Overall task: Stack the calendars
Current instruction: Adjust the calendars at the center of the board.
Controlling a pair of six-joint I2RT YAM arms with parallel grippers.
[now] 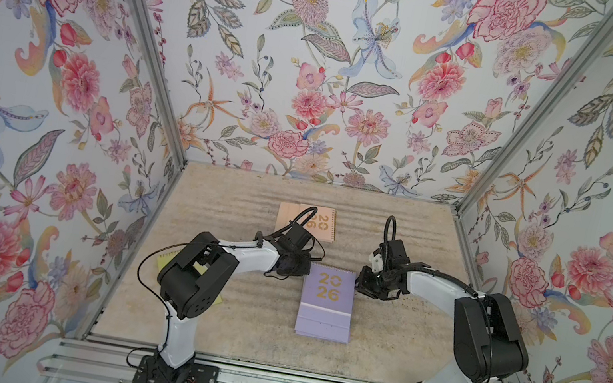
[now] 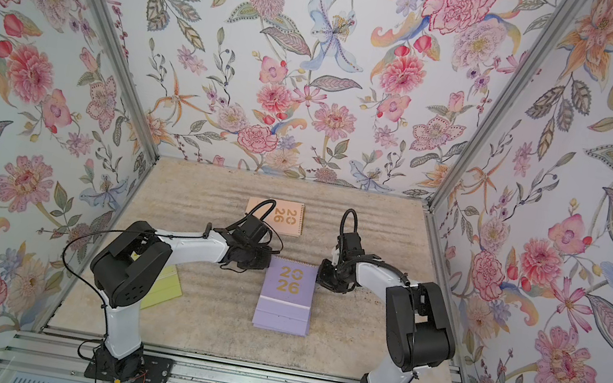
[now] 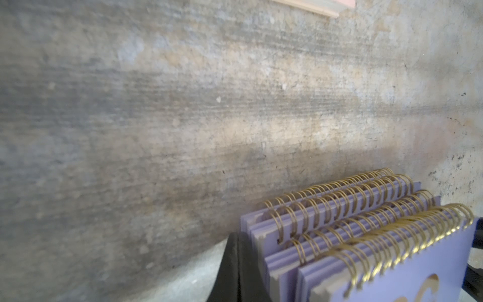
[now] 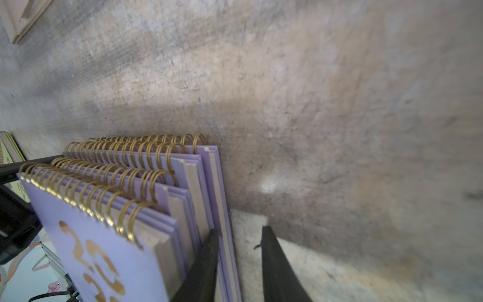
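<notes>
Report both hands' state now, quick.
Left hand: shut, empty, beside the purple calendar stack.
Right hand: partly open at the same stack's edge, clamping nothing visible.

My left arm hides most of the yellow-green calendar by the counter's left edge. Its cable crosses the peach calendar, hiding part of the cover. From above, the top purple calendar covers those beneath, save a front strip. My left tool shows two blurred fingers, shut together, cut off.
</notes>
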